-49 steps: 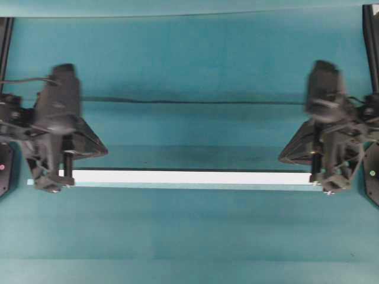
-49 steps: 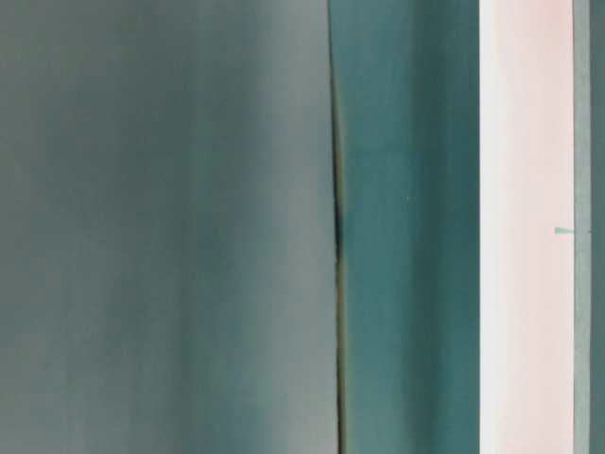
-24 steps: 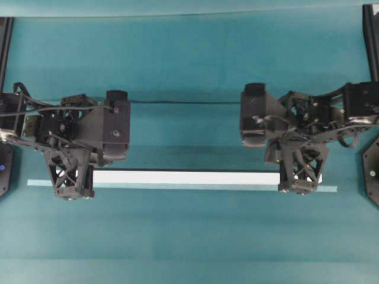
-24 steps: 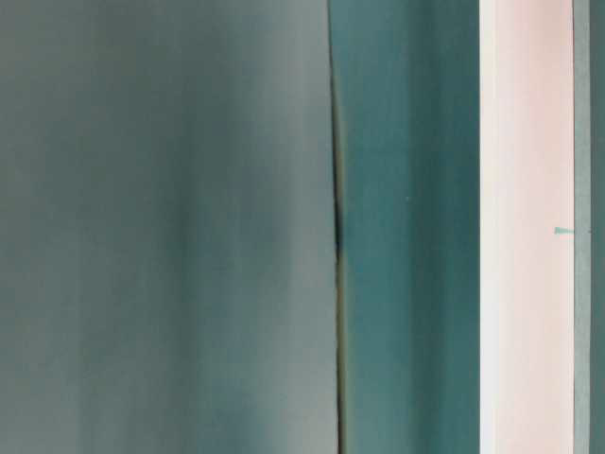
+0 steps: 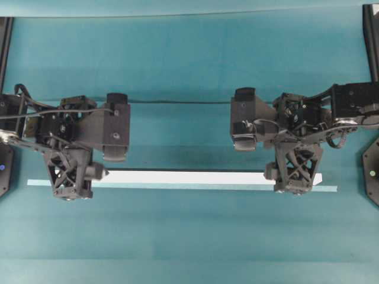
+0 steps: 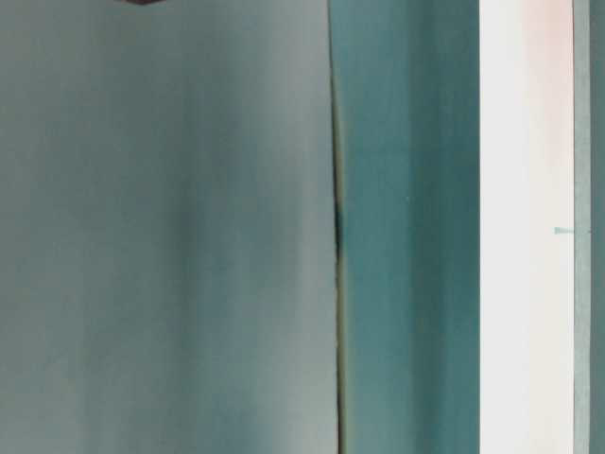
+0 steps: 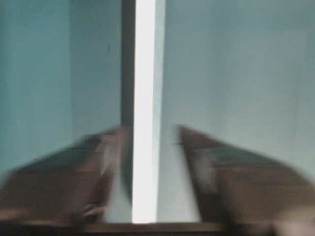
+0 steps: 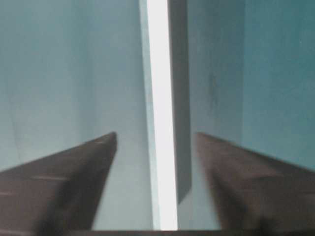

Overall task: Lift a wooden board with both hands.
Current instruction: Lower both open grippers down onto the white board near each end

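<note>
- There was one wooden board (image 5: 183,177), long and white
- There was one thin pale teal strip (image 5: 177,187) lying just beside the board
- There were two black robot arms, one at each side
- There were two grippers, a left gripper (image 5: 71,180) and a right gripper (image 5: 294,176)
- There was one blue-green table (image 5: 189,236)
- There was one thin dark line (image 5: 177,102) across the table

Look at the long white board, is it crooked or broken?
No. The wooden board lies straight and flat on the teal table, with no damage visible. Each open end effector, left and right, sits squarely over one end.
</note>
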Available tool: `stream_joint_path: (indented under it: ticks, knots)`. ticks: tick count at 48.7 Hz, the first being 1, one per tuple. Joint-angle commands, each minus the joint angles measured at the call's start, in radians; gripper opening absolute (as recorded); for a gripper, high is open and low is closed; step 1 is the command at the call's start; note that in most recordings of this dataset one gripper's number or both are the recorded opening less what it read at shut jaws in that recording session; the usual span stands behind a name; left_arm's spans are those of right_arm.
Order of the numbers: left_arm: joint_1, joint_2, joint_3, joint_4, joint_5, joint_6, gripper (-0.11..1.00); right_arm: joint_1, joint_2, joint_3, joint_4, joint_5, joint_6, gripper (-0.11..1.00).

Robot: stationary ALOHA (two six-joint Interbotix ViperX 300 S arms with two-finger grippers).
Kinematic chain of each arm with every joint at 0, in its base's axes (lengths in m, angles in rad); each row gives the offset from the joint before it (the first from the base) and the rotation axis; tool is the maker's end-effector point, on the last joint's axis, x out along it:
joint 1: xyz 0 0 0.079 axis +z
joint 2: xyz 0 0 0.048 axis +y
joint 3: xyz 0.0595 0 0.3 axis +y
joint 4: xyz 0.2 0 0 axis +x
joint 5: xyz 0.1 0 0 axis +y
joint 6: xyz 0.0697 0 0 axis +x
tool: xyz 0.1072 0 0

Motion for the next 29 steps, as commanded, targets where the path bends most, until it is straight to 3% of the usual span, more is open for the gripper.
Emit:
stream_joint_path:
  ticks: [1, 4, 8, 29]
  knots:
    - [0.003, 0.0, 0.003, 0.003, -0.006, -0.005, 0.69, 0.002, 0.009, 0.005, -0.011, 0.0, 0.015, 0.92]
    - [0.002, 0.008, 0.015, 0.005, -0.008, -0.005, 0.87, 0.002, 0.011, 0.009, -0.017, 0.002, 0.021, 0.95]
    - [0.003, 0.018, 0.035, 0.003, -0.023, -0.003, 0.98, 0.003, 0.015, 0.02, -0.02, -0.003, 0.026, 0.94]
    - [0.035, 0.118, 0.187, 0.003, -0.259, -0.003, 0.99, 0.012, 0.087, 0.126, -0.021, -0.156, 0.037, 0.93]
